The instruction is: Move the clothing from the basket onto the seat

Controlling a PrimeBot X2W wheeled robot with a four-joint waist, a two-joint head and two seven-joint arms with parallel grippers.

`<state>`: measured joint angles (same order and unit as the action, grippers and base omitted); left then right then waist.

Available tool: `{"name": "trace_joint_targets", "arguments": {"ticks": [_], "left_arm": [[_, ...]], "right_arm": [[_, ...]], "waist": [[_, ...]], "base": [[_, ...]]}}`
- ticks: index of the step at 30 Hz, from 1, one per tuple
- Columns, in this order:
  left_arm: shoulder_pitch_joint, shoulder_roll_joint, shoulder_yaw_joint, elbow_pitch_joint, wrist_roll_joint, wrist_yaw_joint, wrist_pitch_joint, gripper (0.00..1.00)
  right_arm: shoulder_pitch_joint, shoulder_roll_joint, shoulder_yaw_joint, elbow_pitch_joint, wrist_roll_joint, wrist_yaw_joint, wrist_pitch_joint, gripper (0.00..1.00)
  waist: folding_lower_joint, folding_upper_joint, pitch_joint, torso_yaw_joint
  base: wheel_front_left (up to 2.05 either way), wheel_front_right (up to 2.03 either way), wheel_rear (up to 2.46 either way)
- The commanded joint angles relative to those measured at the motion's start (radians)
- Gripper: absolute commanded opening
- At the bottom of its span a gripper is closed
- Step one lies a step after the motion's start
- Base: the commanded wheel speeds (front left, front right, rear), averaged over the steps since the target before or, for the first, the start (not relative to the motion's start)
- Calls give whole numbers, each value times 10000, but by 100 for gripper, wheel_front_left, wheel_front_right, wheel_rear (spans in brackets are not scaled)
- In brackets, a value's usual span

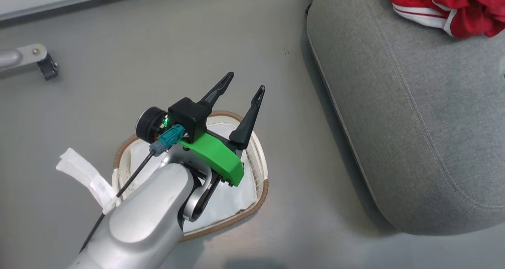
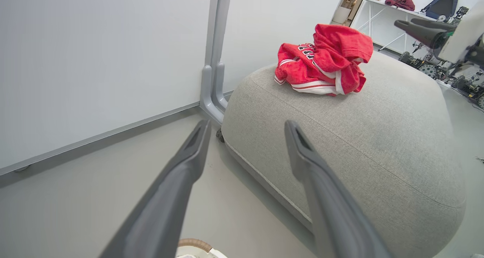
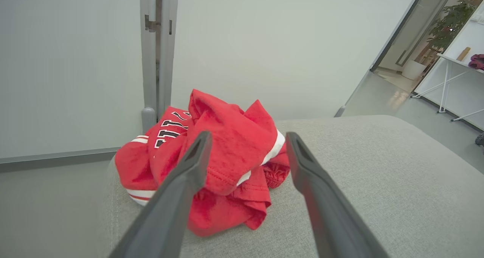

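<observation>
The red cloth clothing [image 3: 227, 156] looks soft and matt; the grey fabric seat [image 2: 359, 137] is coarse-woven; the white plastic basket [image 1: 257, 158] looks textured, its brown rim woven.

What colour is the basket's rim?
Brown and woven, around the white basket; the head view shows it best.

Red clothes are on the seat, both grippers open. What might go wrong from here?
1. The clothing lies bunched close to the rounded edge of the seat; a nudge may tip it off.
2. The right gripper, open, sits back from the pile; there is no contact, but reaching in might snag fabric and drag it.
3. The left gripper hovers open above the basket, where a white sheet lies; a grab there would take the wrong item.
</observation>
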<state>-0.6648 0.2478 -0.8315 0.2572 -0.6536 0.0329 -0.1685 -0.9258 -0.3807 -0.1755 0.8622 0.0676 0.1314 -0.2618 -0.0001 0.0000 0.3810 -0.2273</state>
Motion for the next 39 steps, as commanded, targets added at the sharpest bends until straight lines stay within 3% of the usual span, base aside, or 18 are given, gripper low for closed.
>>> {"name": "trace_joint_targets", "arguments": {"ticks": [1,12,21,27,31,39], "left_arm": [[279,-13,107,130,-126,46,-153,100],[1586,-151,848,892,-785,177,-868,100],[3065,2,2634,772,-292,567,-966,100],[4586,-131,4273,155,387,535,-958,100],[5398,-274,4967,-49,869,369,-959,100],[6418,-747,5870,-216,1489,40,-960,100]], "right_arm": [[236,18,159,-61,103,-14,-32,100],[1144,933,968,-224,559,-15,-32,100],[3541,2336,788,-2644,307,-15,-44,100],[5488,3118,555,-4386,16,-15,-46,100],[6635,3278,695,-5266,-74,-15,-46,100],[8177,3278,1264,-6382,918,-15,-47,100]], "waist": [[1,0,-917,379],[1,0,-2129,1346],[1,0,-2697,2009],[1,0,-3040,2312],[1,0,-3196,2453],[1,0,-3341,2612]], "base": [[0,0,0],[0,0,0],[0,0,0],[0,0,0],[0,0,0],[0,0,0]]}}
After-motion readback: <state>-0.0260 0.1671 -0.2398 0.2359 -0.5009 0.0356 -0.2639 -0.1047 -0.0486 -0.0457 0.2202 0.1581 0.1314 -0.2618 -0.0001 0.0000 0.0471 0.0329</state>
